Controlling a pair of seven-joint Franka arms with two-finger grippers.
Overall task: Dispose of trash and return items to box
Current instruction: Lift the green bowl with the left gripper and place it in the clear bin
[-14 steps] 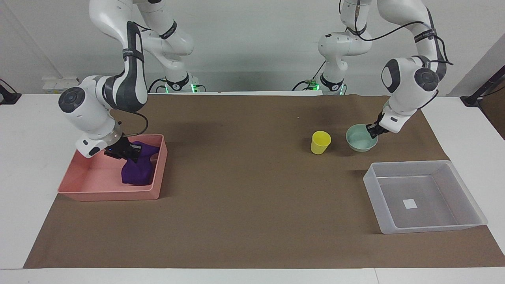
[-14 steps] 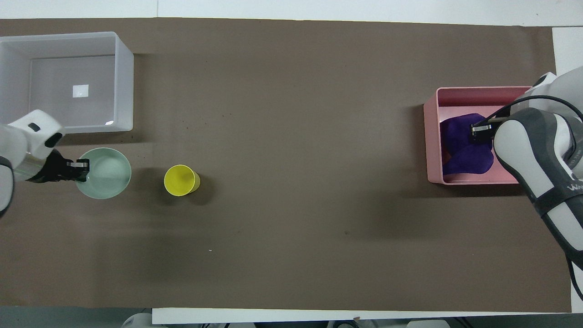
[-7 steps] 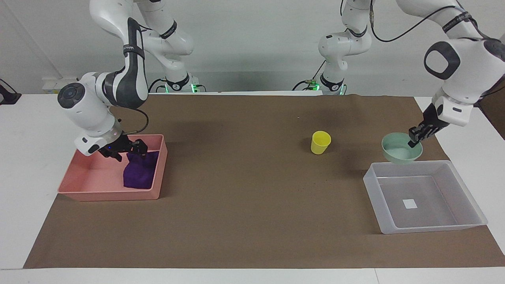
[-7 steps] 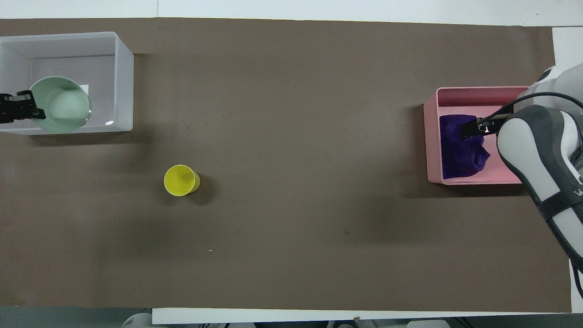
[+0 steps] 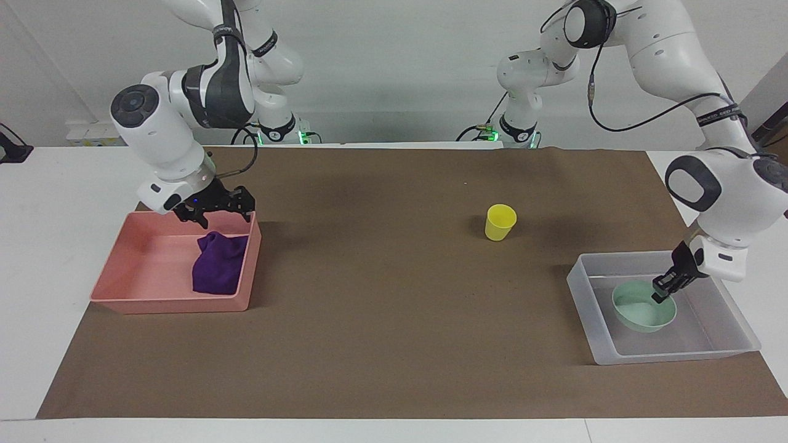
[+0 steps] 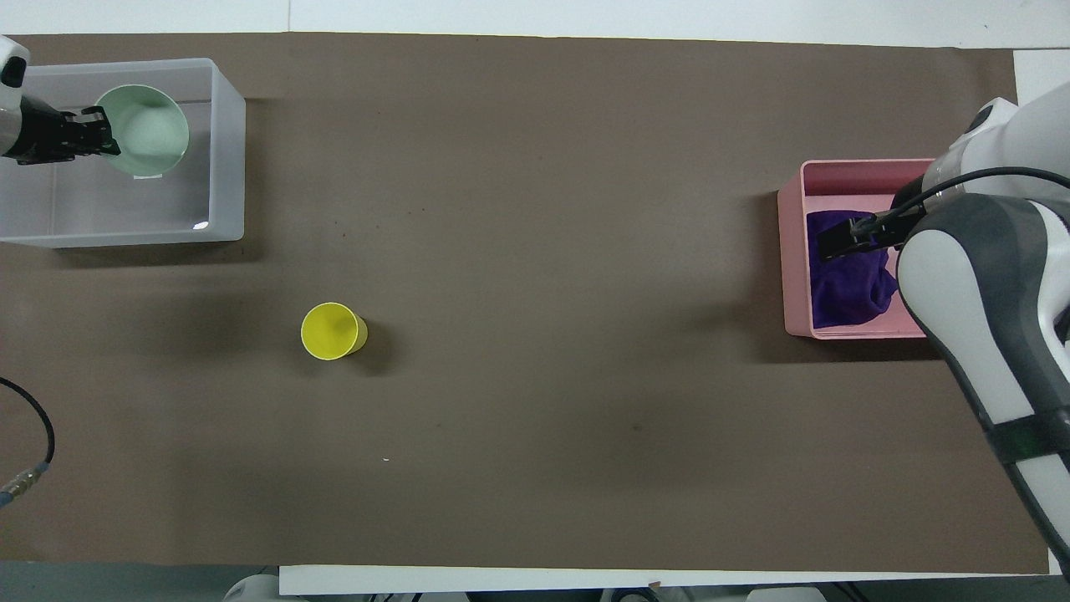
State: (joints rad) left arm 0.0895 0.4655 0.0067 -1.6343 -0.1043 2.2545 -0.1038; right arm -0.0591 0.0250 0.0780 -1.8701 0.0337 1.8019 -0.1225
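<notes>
The purple cloth rag (image 5: 218,266) lies crumpled in the pink tray (image 5: 172,304), also in the overhead view (image 6: 846,280). My right gripper (image 5: 215,210) hangs open and empty well above the rag. My left gripper (image 5: 662,294) is shut on the rim of the mint-green bowl (image 5: 640,311) and holds it low inside the clear box (image 5: 671,355); I cannot tell whether the bowl touches the bottom. The yellow cup (image 5: 500,221) stands upright on the mat, nearer to the robots than the box.
A brown mat (image 5: 381,307) covers the table. The clear box (image 6: 227,150) is at the left arm's end and the pink tray (image 6: 790,251) at the right arm's end. The yellow cup (image 6: 333,331) stands alone between them.
The left gripper lifted the bowl off the mat, carried it over the box and lowered it inside. The right gripper let go of the rag in the pink tray, opened and rose.
</notes>
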